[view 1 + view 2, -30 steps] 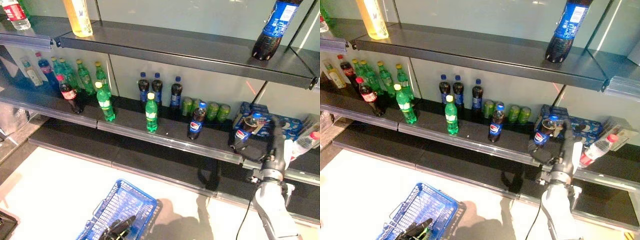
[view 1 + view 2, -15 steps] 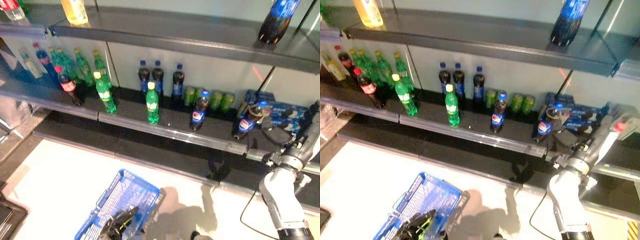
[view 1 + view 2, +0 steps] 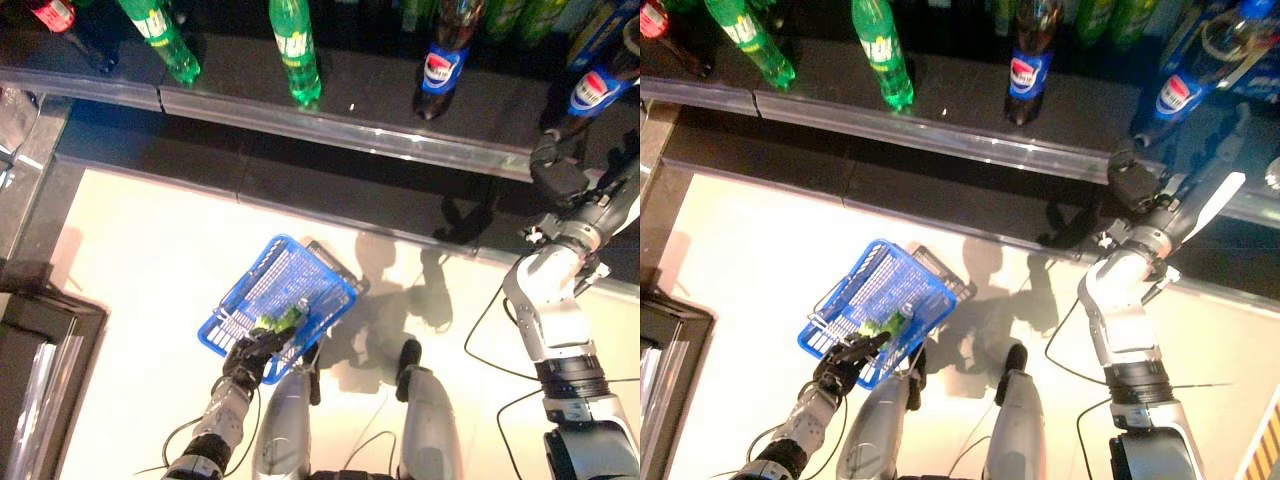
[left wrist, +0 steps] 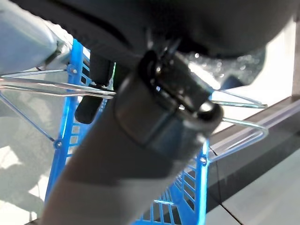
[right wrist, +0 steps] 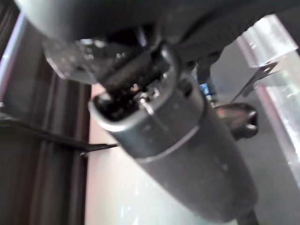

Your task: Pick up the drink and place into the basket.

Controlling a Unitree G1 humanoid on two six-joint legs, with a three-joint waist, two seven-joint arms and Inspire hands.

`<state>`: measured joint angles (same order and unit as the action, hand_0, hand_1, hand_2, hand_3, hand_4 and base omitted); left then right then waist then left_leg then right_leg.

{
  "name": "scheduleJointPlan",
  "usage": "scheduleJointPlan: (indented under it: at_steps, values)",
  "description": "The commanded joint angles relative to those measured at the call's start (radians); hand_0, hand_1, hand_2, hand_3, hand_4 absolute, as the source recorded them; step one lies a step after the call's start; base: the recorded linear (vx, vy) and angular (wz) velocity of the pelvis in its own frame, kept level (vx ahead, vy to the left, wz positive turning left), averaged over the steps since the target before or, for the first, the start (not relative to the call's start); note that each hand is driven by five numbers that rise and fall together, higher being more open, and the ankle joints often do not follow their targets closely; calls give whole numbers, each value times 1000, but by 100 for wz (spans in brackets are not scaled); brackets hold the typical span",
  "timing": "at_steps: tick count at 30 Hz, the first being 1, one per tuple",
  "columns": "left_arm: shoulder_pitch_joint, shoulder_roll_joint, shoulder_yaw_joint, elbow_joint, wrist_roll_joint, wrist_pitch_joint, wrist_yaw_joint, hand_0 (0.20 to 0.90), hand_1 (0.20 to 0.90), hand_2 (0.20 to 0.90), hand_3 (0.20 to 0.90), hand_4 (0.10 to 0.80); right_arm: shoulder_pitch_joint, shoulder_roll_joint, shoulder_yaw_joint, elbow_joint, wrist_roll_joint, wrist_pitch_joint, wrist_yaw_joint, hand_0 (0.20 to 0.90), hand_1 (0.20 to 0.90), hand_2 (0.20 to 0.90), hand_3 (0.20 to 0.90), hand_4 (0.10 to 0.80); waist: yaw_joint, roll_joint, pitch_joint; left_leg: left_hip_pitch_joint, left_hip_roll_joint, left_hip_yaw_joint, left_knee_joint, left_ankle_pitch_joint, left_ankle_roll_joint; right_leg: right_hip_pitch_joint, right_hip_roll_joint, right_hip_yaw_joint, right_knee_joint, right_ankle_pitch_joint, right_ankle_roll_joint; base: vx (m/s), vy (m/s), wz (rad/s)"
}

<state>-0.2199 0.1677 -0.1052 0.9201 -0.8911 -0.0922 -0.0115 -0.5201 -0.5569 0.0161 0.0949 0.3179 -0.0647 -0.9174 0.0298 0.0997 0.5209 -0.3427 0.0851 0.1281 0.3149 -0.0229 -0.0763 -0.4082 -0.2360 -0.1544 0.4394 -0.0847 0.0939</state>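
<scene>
A cola bottle (image 3: 598,88) with a blue label leans at the right end of the lower shelf (image 3: 350,138). My right hand (image 3: 558,178) is at its lower part, touching or nearly so; it does not grip the bottle yet. The blue wire basket (image 3: 250,290) hangs low in front of me, with a green bottle (image 3: 281,320) lying inside. My left hand (image 3: 250,356) is curled around the basket's wire handle (image 4: 234,101) at its near rim.
Along the shelf stand another cola bottle (image 3: 441,60), two green bottles (image 3: 296,50) (image 3: 160,30) and a red-labelled bottle (image 3: 60,14). A lower dark ledge (image 3: 300,190) juts out beneath. A dark cabinet (image 3: 40,330) stands at the far left on the pale floor.
The camera has tipped down, so the upper shelves have left the picture and the basket shows whole. My right hand stays at the leaning cola bottle; my left still holds the basket.
</scene>
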Motion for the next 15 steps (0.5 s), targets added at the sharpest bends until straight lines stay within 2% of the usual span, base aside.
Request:
scheduleJointPlan:
  at_steps: [1,8,15]
  values:
    - [160,49,-37,23,-11,9,26,300,300,300,200,100,-143,-116,-22,-71,-46,-54,-59,900,900,900,900,800,9,-21,-35,3,-19,-56,-1,18,22,12,16,-34,-21,38,-28,-34,29,-10]
    - [139,63,-42,1,-26,24,20,300,300,300,200,100,-244,-157,-14,9,-19,-16,-88,900,900,900,900,800,12,-4,-10,-7,-19,-41,-3,24,25,6,19,-30,-32,41,-32,-12,-13,-5]
    - [129,86,-62,-11,-33,37,19,300,300,300,200,100,-394,-210,36,145,57,-14,-41,900,900,900,900,800,34,7,-1,4,-18,-43,-23,30,25,33,24,-43,-68,43,-38,3,-28,-3]
